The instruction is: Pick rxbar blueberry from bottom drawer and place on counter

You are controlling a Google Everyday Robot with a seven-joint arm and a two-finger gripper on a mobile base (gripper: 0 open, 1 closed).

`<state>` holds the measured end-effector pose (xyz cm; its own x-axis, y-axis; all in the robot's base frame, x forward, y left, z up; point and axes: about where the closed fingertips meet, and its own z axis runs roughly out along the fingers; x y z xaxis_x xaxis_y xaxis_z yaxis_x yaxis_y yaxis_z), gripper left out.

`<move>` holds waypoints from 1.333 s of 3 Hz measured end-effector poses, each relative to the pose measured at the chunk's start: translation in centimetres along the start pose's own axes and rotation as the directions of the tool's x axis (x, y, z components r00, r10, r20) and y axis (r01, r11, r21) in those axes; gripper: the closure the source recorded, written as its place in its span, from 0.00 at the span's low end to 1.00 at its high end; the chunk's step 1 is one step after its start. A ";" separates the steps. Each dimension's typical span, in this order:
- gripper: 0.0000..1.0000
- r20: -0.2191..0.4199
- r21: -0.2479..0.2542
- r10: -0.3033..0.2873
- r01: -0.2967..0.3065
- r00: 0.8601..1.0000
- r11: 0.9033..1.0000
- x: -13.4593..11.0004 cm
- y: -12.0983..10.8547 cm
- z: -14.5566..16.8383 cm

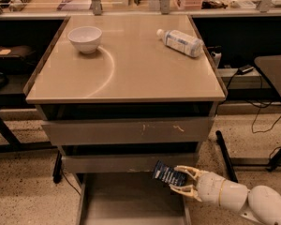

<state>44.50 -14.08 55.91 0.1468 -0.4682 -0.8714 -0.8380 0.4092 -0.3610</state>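
Gripper (184,181): clamped on rxbar blueberry (168,174), over bottom drawer (131,201).
Risk: end-grip may slip; bar could snag the counter (131,69) edge.

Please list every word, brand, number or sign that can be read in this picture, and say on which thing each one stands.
No text can be read here.
Bar, held in the gripper over the open bottom drawer: white print, too small to read.
Bottle lying on the counter: label print, blurred.
Bowl: no text visible.
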 end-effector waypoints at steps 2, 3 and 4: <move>1.00 -0.053 0.009 -0.325 0.326 0.944 0.945 -14.1 -3.8 -2.6; 1.00 -0.054 -0.015 -0.435 0.435 0.899 0.900 -22.0 -6.9 -4.4; 1.00 -0.054 -0.015 -0.435 0.435 0.899 0.900 -22.0 -6.9 -4.4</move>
<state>44.72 -10.04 79.03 0.4682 -0.6413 -0.6079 -0.6982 0.1532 -0.6993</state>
